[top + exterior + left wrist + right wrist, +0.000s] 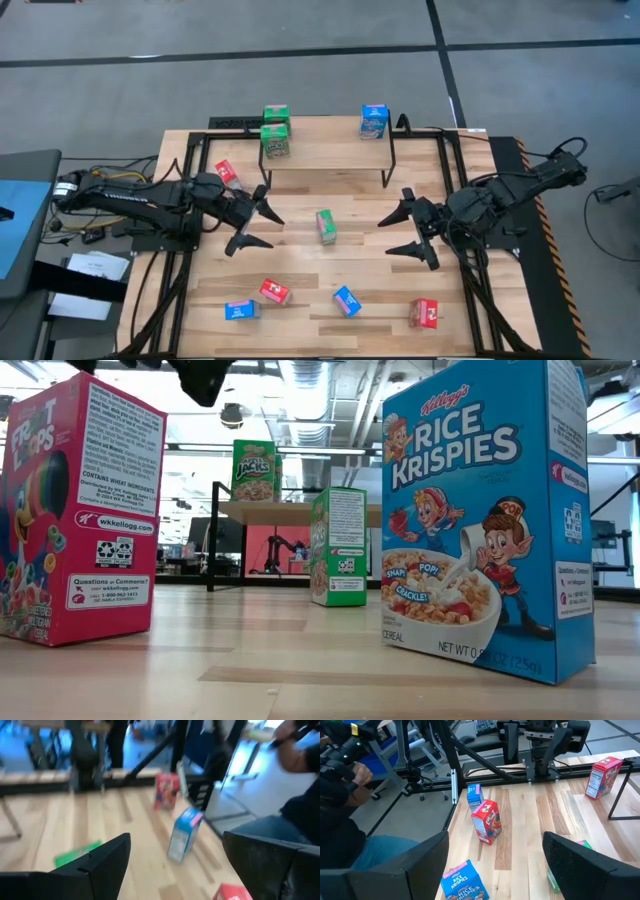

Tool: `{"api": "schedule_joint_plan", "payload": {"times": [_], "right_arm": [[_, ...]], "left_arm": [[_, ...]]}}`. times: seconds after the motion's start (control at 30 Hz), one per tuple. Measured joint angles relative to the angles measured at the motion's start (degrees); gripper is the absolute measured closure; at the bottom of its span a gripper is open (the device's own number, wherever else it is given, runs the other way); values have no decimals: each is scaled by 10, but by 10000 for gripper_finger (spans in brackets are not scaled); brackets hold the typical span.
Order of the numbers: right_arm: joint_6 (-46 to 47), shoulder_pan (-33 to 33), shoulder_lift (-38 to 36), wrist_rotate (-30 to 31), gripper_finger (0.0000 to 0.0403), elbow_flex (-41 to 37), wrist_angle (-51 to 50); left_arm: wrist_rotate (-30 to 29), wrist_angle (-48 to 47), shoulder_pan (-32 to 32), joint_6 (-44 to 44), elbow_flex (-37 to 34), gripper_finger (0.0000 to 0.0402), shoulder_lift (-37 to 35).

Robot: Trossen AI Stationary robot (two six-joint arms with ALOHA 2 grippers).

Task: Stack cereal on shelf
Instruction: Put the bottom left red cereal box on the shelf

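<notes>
Two green boxes (275,132) and one blue box (374,122) on shelf (330,150); left gripper (262,215) and right gripper (402,232) flanking green box (326,226) on tabletop (330,285), jaws spread.

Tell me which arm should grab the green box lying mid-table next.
Either could, but the left looks slightly better placed. The green box lies between both open grippers; the left gripper seems a little nearer than the right gripper, and the shelf's green boxes stand at its left end.
</notes>
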Motion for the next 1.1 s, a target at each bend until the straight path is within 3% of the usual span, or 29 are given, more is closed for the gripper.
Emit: {"api": "schedule_joint_plan", "payload": {"times": [0.13,0.3,0.8,1.1], "right_arm": [[0,0,0,0,57,0,0],[0,0,0,0,57,0,-2],[0,0,0,0,57,0,-13],[-1,-1,0,0,57,0,-15]], "left_arm": [[-81,-108,-36,1,50,95,0],[-138,-154,-89,8,95,95,0],[-226,-159,-186,-17,105,95,1],[-232,-205,-209,-34,139,95,71]]}}
